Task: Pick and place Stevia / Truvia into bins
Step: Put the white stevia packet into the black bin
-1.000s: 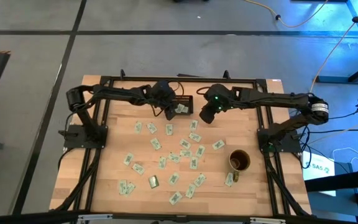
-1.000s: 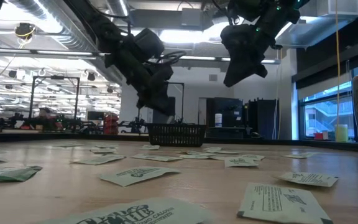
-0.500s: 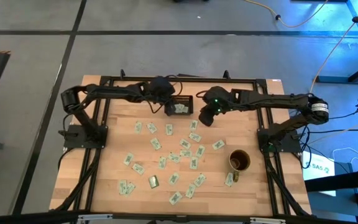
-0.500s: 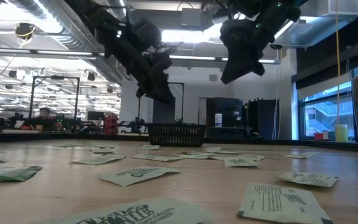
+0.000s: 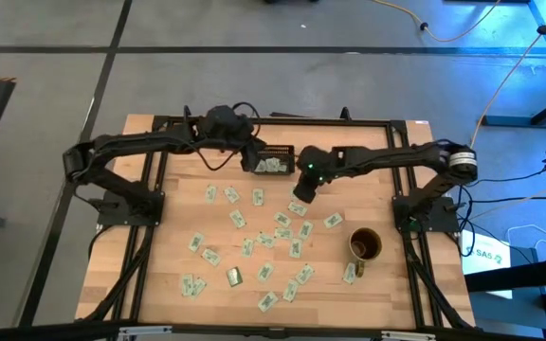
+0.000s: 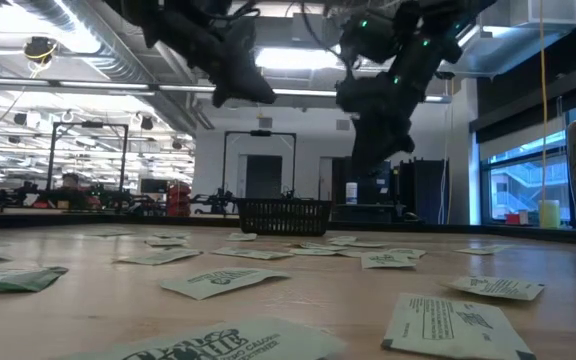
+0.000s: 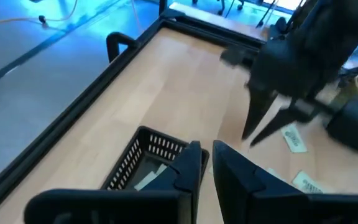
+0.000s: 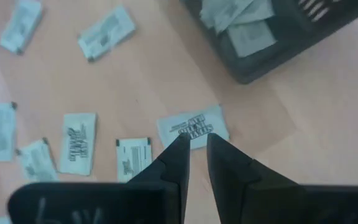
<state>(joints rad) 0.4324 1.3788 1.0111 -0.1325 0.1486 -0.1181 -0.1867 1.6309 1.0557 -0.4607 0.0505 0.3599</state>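
**Meanwhile, both hands hang near the bin, neither holding a packet**

Meanwhile the left hand (image 5: 250, 161) sits in the air at the left end of the bin (image 5: 275, 150), at the far side of the bench (image 5: 173, 284). Its wrist view shows the fingers (image 7: 188, 163) parted by only a thin slit, with nothing between them, and the bin (image 7: 143, 149) just below and beyond the tips.

The right hand (image 5: 301, 192) hangs on the bin's other side, nearer the middle of the bench, above the scattered packets (image 5: 282, 227). Its fingers (image 8: 178, 155) also stand a narrow gap apart and grip nothing. Straight under the tips lies one packet (image 8: 193, 127), flat on the wood and just beside the bin's corner (image 8: 260, 68). The tips do not touch it.

Several packets (image 8: 244, 25) already lie inside the bin; the high view shows them as pale patches (image 5: 273, 166) against its black floor. Most of the rest are spread flat across the middle and near part of the bench, a few overlapping. A mug (image 5: 365, 244) stands upright toward the right side, with one packet (image 5: 349, 273) just beside it.

From the low view both hands are well above the bench, the bin (image 6: 285, 215) far back between them.
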